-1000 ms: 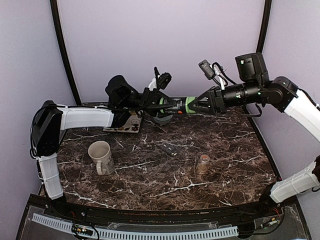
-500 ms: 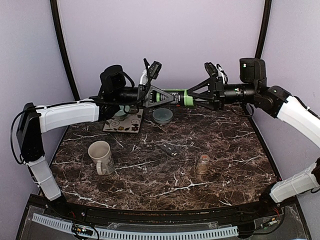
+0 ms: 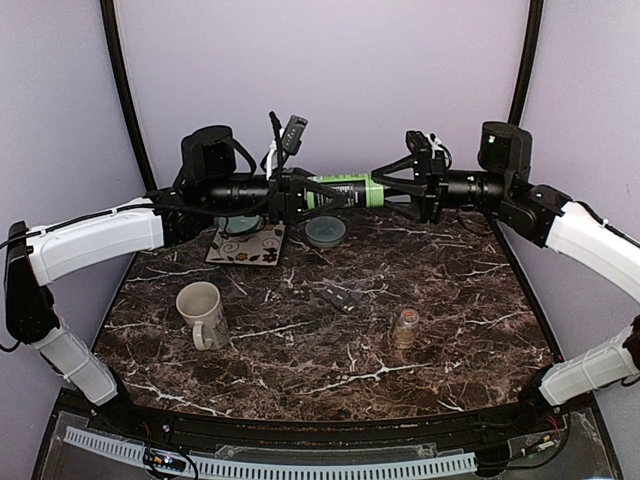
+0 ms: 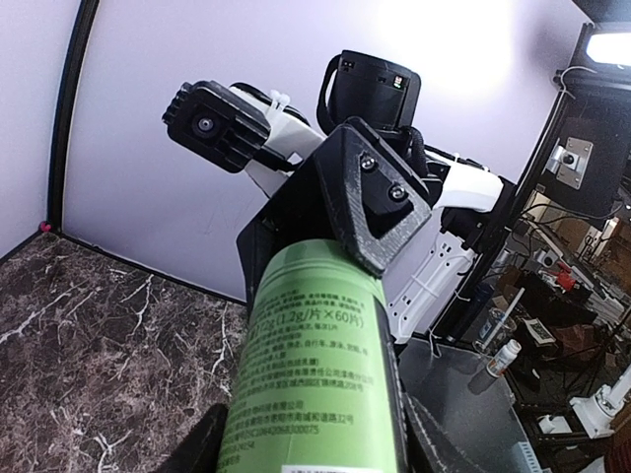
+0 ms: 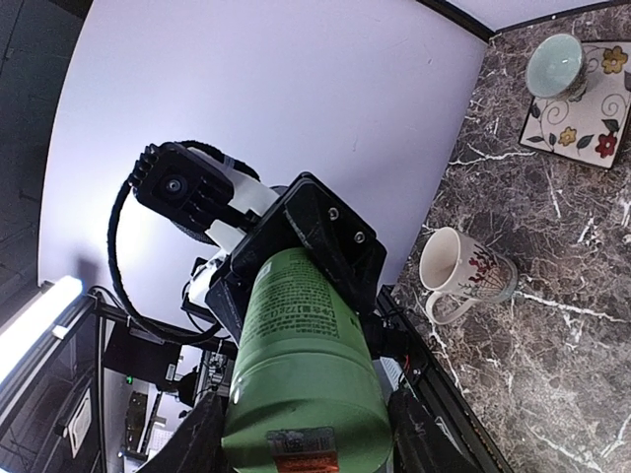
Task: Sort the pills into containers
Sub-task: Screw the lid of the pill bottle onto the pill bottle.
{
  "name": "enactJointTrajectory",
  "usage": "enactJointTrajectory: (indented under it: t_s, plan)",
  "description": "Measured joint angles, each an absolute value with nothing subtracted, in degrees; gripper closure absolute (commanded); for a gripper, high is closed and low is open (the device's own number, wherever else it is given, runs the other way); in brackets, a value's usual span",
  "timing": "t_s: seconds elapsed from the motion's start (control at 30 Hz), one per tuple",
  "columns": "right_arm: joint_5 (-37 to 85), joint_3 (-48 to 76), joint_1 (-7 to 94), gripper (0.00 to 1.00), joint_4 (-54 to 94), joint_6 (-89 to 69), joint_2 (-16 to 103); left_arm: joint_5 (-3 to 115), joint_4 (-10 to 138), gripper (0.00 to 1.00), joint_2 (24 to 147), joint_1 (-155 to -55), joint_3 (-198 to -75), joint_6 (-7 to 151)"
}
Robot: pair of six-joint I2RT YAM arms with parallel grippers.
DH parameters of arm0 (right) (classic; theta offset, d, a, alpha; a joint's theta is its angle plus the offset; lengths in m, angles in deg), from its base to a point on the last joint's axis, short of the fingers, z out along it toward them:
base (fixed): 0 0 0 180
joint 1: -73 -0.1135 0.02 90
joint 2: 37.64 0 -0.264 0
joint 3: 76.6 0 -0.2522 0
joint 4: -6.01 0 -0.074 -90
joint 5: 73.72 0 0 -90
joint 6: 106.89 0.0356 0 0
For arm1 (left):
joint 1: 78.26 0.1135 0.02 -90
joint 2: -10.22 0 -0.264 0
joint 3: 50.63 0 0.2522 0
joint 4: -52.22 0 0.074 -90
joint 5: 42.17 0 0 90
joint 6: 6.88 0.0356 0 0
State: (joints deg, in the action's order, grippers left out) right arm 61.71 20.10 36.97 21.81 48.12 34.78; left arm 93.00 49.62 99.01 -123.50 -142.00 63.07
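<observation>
A green pill bottle (image 3: 343, 189) with printed text hangs level in the air above the back of the table. My left gripper (image 3: 303, 193) is shut on its left end and my right gripper (image 3: 388, 190) is shut on its right end. In the left wrist view the bottle (image 4: 315, 365) fills the space between my left fingers, and the right gripper's black fingertip (image 4: 380, 202) clamps its far end. In the right wrist view the bottle (image 5: 296, 355) points away, with the left gripper's fingertip (image 5: 325, 236) on its far end. A small amber pill bottle (image 3: 406, 327) stands upright on the table.
A white mug (image 3: 203, 312) stands at the left and shows in the right wrist view (image 5: 463, 271). A floral tile (image 3: 250, 243) with a teal cup (image 5: 552, 64) lies at the back left. A grey-teal dish (image 3: 325, 232) sits beside it. A small dark object (image 3: 340, 298) lies mid-table.
Both grippers have risen with the green bottle and shifted it slightly left. The arms have levelled out, so the bottle now lies horizontal, higher above the table.
</observation>
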Motion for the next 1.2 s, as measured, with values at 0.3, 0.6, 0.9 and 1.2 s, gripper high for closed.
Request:
enactJointTrajectory:
  t_s: [0.3, 0.6, 0.9, 1.2]
  plan:
    - [56.4, 14.7, 37.04, 0.27, 32.08, 37.59, 34.76, 97.37, 42.41, 1.0, 101.27, -121.31, -141.14, 53.76]
    - [50.65, 10.53, 37.3, 0.23, 42.75, 22.53, 32.68, 105.39, 32.27, 1.0, 108.89, -119.63, -141.84, 38.41]
    - [47.94, 7.38, 37.28, 0.22, 51.25, 7.73, 31.09, 113.17, 23.7, 1.0, 116.17, -119.65, -145.78, 23.31]
    - [44.29, 6.62, 34.31, 0.22, 58.16, -2.61, 31.09, 117.46, 16.25, 1.0, 119.43, -119.8, -148.75, 12.89]
